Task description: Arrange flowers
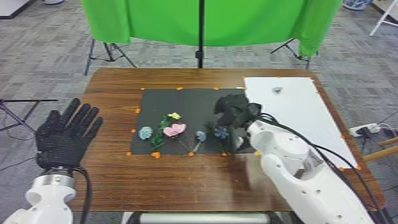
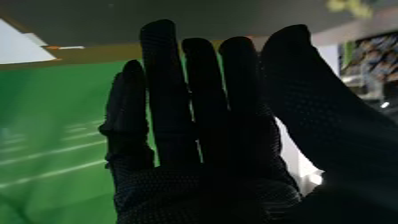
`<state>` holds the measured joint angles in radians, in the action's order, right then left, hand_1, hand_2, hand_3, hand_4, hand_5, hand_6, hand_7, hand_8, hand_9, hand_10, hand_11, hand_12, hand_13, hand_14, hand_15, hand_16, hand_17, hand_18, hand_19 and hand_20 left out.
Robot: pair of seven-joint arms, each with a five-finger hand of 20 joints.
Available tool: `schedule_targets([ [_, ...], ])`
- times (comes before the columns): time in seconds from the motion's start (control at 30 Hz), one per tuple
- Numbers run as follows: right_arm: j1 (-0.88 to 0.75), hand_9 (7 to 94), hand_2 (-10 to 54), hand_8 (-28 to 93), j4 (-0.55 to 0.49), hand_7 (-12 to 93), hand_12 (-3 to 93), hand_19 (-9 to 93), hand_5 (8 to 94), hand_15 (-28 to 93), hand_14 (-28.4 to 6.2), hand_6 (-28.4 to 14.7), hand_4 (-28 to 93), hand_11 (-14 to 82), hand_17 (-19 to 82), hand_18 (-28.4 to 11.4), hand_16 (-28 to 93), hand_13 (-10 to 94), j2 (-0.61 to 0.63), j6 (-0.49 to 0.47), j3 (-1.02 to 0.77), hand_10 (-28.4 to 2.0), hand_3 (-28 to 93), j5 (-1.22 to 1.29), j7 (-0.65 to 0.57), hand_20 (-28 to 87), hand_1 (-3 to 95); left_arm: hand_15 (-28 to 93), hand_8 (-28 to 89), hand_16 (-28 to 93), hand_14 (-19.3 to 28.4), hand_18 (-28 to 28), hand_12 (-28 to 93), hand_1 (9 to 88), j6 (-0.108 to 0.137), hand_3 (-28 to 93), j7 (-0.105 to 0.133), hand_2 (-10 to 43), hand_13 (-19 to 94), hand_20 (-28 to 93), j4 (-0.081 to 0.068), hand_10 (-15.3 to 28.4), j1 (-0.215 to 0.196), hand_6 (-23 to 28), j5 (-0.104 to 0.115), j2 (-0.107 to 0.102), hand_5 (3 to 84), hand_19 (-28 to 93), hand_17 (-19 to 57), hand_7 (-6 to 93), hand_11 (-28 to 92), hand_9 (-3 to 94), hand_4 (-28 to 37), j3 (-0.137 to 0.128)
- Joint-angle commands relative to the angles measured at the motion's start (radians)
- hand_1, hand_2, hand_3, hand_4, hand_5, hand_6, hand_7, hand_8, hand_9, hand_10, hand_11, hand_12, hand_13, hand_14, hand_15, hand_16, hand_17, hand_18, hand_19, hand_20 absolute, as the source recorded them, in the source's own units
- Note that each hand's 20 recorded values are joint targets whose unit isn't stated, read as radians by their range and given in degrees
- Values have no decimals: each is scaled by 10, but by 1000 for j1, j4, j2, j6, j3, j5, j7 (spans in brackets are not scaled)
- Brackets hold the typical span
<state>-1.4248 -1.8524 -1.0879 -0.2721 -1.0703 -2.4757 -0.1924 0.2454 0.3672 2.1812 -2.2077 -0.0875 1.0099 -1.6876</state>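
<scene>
Several artificial flowers lie on the black mat (image 1: 164, 107): a pale blue one (image 1: 146, 132) at its left, a small yellow one (image 1: 174, 115) above a pink one (image 1: 174, 129), a grey-blue one (image 1: 201, 135), and a dark blue one (image 1: 221, 132) beside the robot's right hand. That right hand (image 1: 233, 111) is over the mat's right part in the head view. In the right wrist view the right hand (image 2: 209, 145) is open, its fingers straight and nothing held. The left hand (image 1: 64, 137) is open, palm flat, off the table's left edge.
A white sheet (image 1: 293, 110) covers the table's right side, with a small grey item (image 1: 277, 90) on it. Orange markers dot the edges of mat and sheet. Behind the wooden table (image 1: 115, 100) a green cloth (image 1: 151, 22) hangs on stands.
</scene>
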Motion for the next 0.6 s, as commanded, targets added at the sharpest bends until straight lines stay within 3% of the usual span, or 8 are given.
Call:
schedule_targets([
  [0.03,54,599,-95,-119,67,144,147,755,612,343,-121,-13,-283,108,240,-203,206,549,29,161,-82,-138,803,-37,-93,399,408,215,-89,-20,130,132,104,285,-5,794,-7,89,325,138,-4,139,-7,81,0,10,442,328,-48,101,174,390,-283,4],
  [0.13,122,517,-95,-113,165,134,143,695,556,280,-138,-24,-283,85,213,-197,179,453,16,142,-126,-154,813,-58,-121,360,386,214,-89,-20,130,132,104,285,-3,793,-7,89,324,138,-2,140,-10,81,0,11,441,327,-48,101,174,389,-283,5],
  [0.2,159,464,-95,-112,228,135,136,668,518,235,-147,-23,-283,72,193,-193,171,398,11,129,-152,-139,820,-65,-121,335,382,214,-89,-20,129,131,104,285,-8,793,-4,89,324,138,-3,139,-11,81,-6,11,441,326,-48,101,173,389,-283,10],
  [0.23,178,446,-95,-113,262,135,128,654,506,211,-148,-18,-283,62,185,-191,171,382,6,119,-165,-134,820,-76,-109,320,385,214,-89,-20,129,131,104,286,-22,793,-6,89,325,138,-8,140,-8,81,-13,13,441,326,-48,100,173,389,-283,11],
  [0.33,223,428,-95,-125,351,145,104,634,498,140,-134,8,-283,50,172,-182,187,368,-8,93,-197,-95,823,-151,-75,291,418,213,-89,-20,129,131,103,287,-54,790,-9,90,323,138,-18,138,6,80,-28,12,438,326,-48,99,171,386,-283,23],
  [0.6,322,416,-95,-135,540,156,96,587,466,106,-111,35,-283,48,187,-169,209,382,-48,-38,-202,-72,734,-120,-96,256,529,205,-87,-18,127,132,105,285,-55,791,-10,88,319,137,-31,136,49,78,-27,6,433,321,-50,98,168,382,-283,60],
])
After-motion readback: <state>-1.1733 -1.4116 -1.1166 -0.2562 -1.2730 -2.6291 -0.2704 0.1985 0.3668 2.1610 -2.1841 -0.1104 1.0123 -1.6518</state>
